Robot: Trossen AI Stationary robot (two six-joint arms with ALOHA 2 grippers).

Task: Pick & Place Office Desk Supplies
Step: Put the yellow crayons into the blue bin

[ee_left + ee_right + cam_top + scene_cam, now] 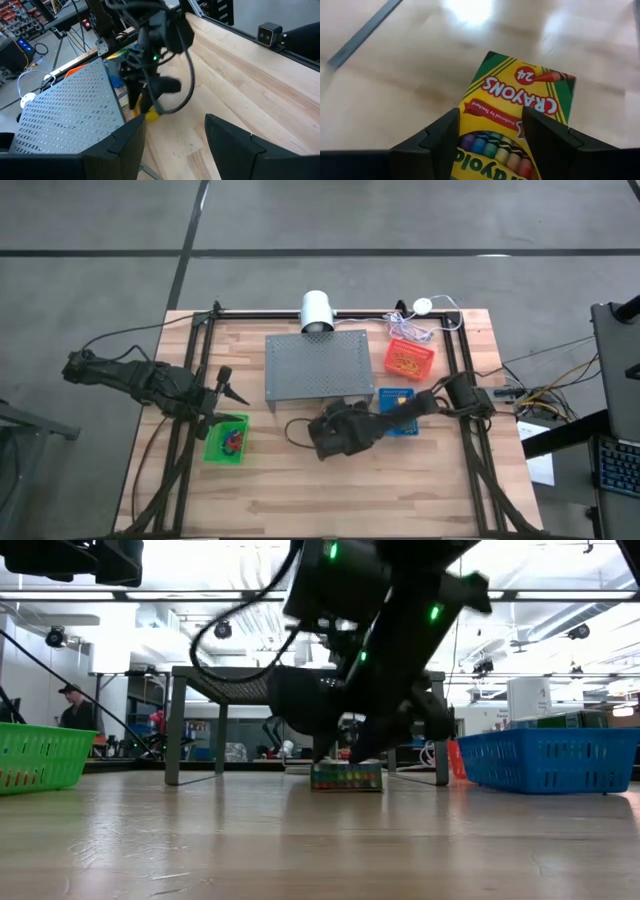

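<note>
The green-and-yellow crayon box (520, 100) lies flat on the wooden table (300, 490), just in front of the grey stand's near edge; the low view shows the crayon box (346, 777) resting on its broad face. My right gripper (490, 125) comes down on it from above, open, with a finger at each long side. In the high view the right gripper (330, 435) hides the box. My left gripper (225, 392) hovers open and empty over the far edge of the green basket (227, 438), which holds red and blue bands (233, 442). Orange rubber bands (408, 360) lie in the red basket. My right gripper straddles the crayon box near its lower end (490, 145), pointing down from above, fingers across the box's width. The box lies flat on the table. The right finger (545, 137) overlaps one long edge; I cannot tell whether either finger touches the box.
The grey perforated stand (318, 365) stands right behind the box. A blue basket (398, 412) sits under the right arm, and a red basket (409, 358) beyond it. A white cylinder (318, 310) and cables lie at the far edge. Black frame rails (178, 450) run along both sides.
</note>
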